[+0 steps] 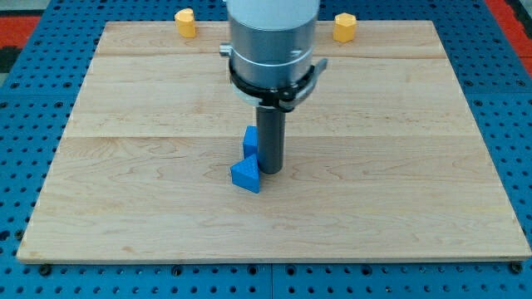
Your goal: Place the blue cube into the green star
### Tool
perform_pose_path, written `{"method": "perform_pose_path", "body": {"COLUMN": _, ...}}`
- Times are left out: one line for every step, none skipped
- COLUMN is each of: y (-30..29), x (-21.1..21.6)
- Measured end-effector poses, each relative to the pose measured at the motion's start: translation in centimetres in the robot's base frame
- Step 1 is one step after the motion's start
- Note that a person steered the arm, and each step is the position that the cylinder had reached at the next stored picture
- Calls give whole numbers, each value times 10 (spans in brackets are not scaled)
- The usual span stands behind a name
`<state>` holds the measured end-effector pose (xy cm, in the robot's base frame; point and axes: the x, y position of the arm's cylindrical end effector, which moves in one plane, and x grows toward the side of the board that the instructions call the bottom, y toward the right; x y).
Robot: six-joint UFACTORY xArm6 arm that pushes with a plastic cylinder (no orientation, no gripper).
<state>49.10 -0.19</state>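
My tip (270, 171) rests on the wooden board (399, 166) near its middle. A blue block (246, 175) lies just left of the tip, touching or nearly touching it. A second blue block (250, 142) stands right behind it, partly hidden by the rod. Which of the two is the cube is hard to tell; the front one looks wedge-like. No green star shows in the view; the arm's body hides part of the board's top middle.
Two yellow blocks sit at the board's top edge: one at the view's top left (185, 22), one at the top right (345, 26). A blue pegboard (507, 100) surrounds the board.
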Motion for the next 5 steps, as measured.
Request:
{"method": "perform_pose_path", "body": {"y": 3, "x": -25}}
{"method": "perform_pose_path", "body": {"y": -1, "x": -52}}
{"method": "perform_pose_path", "body": {"y": -7, "x": -19}}
{"method": "perform_pose_path", "body": {"y": -34, "x": -44}}
{"method": "perform_pose_path", "body": {"y": -37, "x": -83}}
